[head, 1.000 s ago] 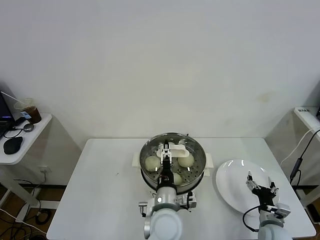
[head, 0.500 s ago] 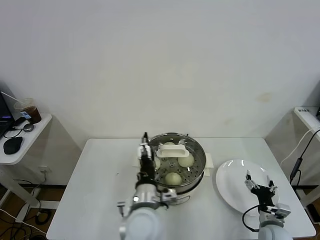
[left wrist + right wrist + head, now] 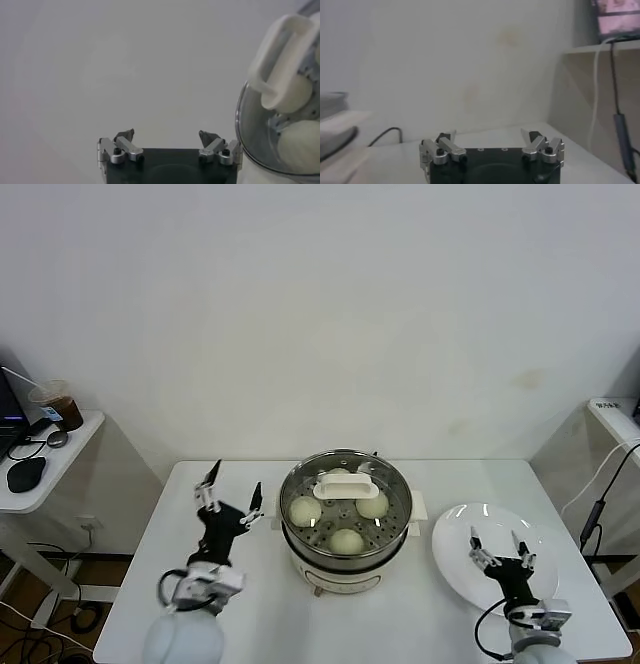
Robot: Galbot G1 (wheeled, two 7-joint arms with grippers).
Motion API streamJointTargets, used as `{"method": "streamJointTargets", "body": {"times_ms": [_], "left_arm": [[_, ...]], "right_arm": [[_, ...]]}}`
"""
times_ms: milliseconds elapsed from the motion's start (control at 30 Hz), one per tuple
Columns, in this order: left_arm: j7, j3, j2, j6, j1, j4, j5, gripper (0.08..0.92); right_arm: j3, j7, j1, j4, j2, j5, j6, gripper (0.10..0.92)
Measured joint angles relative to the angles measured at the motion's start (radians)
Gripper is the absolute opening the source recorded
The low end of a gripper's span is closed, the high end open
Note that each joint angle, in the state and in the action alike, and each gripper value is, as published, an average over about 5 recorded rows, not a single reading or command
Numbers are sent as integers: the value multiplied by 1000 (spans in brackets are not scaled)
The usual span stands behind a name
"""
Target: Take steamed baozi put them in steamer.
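Just to the right of the left tool, with its fingers spread wide and empty above the white worktop: the steamer, glass lid with white handle on top. Under that lid, on the perforated tray, the steamed baozi, three plainly seen and a fourth half hidden behind the handle. Well off to the right of the steamer, over the near part of the flat white plate, the right tool, likewise gaping and holding nothing.

baozi: cream-white | steamer: shiny steel, perforated | plate: white
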Motion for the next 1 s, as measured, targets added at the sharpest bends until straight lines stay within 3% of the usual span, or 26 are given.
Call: {"method": "streamJointTargets", "body": {"times_ms": [167,367,1000], "left_arm": [[-55,-61,-1,-64,97,5,-222,823],[-91,-100,3,-53,216,5,-366,823],[-94,-127,6,-1,410,-54,-514,823]], "right_arm": [[-17,-2,-56,55,-7,1,-31,823],[-37,1,-143,128,-26,-16,-64,823],[-72,-9,-251,232,-36,-73,-109,823]]}}
